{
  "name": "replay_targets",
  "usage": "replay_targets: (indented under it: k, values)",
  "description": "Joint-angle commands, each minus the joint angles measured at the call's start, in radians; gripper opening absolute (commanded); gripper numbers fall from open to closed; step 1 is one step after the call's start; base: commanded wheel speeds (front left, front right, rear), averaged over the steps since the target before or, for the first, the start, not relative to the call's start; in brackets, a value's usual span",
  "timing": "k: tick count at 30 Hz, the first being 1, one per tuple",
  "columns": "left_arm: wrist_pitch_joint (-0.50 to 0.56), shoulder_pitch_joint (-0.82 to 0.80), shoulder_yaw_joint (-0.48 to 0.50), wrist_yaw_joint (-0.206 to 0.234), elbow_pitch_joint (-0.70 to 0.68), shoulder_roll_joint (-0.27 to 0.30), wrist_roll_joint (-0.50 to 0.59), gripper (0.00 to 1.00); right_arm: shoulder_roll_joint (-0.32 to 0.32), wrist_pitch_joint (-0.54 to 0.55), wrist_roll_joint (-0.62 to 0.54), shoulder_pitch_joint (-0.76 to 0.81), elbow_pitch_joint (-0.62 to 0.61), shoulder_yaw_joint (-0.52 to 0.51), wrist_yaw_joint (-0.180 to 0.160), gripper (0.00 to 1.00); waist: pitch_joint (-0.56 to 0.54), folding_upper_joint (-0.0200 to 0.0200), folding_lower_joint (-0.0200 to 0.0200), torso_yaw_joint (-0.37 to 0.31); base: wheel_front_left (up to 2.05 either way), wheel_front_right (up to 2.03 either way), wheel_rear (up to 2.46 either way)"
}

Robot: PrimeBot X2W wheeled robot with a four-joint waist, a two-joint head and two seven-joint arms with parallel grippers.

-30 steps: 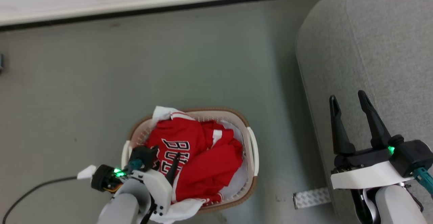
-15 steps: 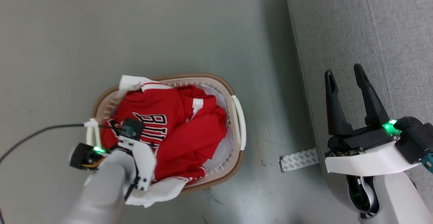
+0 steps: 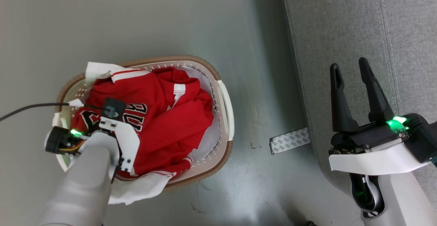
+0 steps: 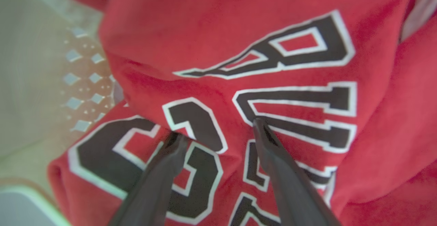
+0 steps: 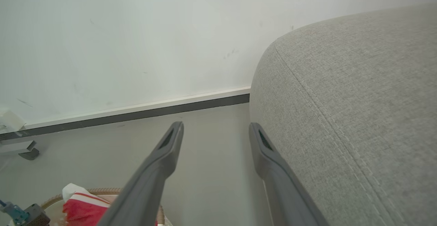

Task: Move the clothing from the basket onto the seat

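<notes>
Fig: task barely begun. My L claw [image 4: 218, 128] wide, tips at red lettered jersey [image 3: 153, 116] in cream perforated plastic basket [image 3: 226, 106]; nothing lifted. R claw [image 3: 349, 63] wide, empty, by grey fabric seat [image 3: 341, 31], 3 o'clock.

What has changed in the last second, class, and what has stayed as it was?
The head camera tipped down, so the whole picture shifted. The left gripper has come lower into the basket. Its open fingers now touch the clothing with their tips, and nothing is gripped yet. Unchanged: the clothing lies in the basket, and the right gripper hangs open over the seat.
</notes>
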Motion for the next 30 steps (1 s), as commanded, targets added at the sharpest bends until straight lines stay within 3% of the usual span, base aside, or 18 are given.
replay_targets:
  k: [1,7,14,30]
  values:
    - [-0.001,0.012,0.001,-0.016,0.015,-0.005,-0.013,0.0,-0.003,0.0,0.002,-0.002,0.003,-0.003,-0.002,1.0,0.0,0.0,-0.0001,0.0,0.0,0.0,0.0]
    - [-0.037,-0.003,0.002,-0.026,0.02,-0.012,-0.037,0.0,-0.003,0.0,-0.007,-0.024,-0.005,-0.022,-0.002,1.0,0.018,0.0,-0.0001,0.003,0.0,0.0,0.0]
    - [-0.103,-0.01,0.0,-0.045,0.023,-0.065,-0.066,0.0,-0.003,0.0,-0.041,-0.004,0.019,-0.042,-0.002,1.0,-0.01,0.0,-0.0001,0.048,0.0,0.0,0.0]
    - [-0.222,0.089,0.027,-0.074,0.042,-0.106,-0.165,0.0,-0.003,0.0,-0.069,0.08,0.106,-0.045,-0.002,1.0,-0.281,0.0,-0.0001,0.143,0.0,0.0,0.0]
